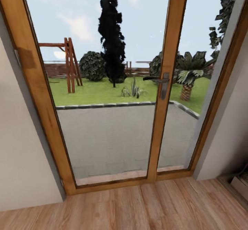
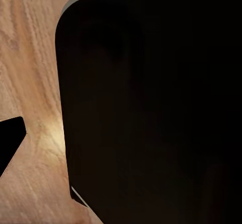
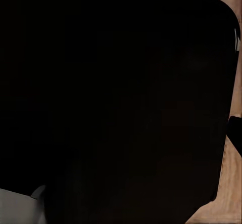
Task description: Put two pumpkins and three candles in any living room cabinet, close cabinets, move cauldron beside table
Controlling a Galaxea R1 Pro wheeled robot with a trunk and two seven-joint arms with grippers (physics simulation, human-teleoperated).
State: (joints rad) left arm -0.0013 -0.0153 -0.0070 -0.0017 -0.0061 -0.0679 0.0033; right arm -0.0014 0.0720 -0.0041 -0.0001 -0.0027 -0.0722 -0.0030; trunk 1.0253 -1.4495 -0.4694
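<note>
While the head camera faces it squarely, I see a tall glazed patio door with a warm light-brown wooden frame [image 1: 41,113] taking up most of the frame, its central upright [image 1: 165,95] running from the top edge down to the threshold right of centre. A dark metal lever handle [image 1: 157,80] sits on that upright at mid-height, pointing toward the left. Through the glass I make out a grey paved terrace [image 1: 113,137] in the middle of the frame, edged by a dark stone kerb, and green lawn behind it. A slim, near-black cypress tree [image 1: 111,33] rises at upper centre, with a rounded dark bush [image 1: 92,65] just beside it on the left and a reddish wooden swing frame [image 1: 69,64] further left. A short palm [image 1: 187,75] stands at the right, behind the right-hand pane. Pale plaster wall [image 1: 20,161] fills the lower left, and another pale wall section closes the lower right. Light wood plank flooring [image 1: 137,209] spans the bottom of the frame.

In the left wrist camera, a large black rounded-cornered robot body panel [image 2: 151,108] covers the right and centre, with the plank floor showing along the left edge. The right wrist camera gives a similar black panel over almost everything. I cannot tell how either set of jaws stands. I cannot place the pumpkins, candles, cabinet or cauldron from these views.
</note>
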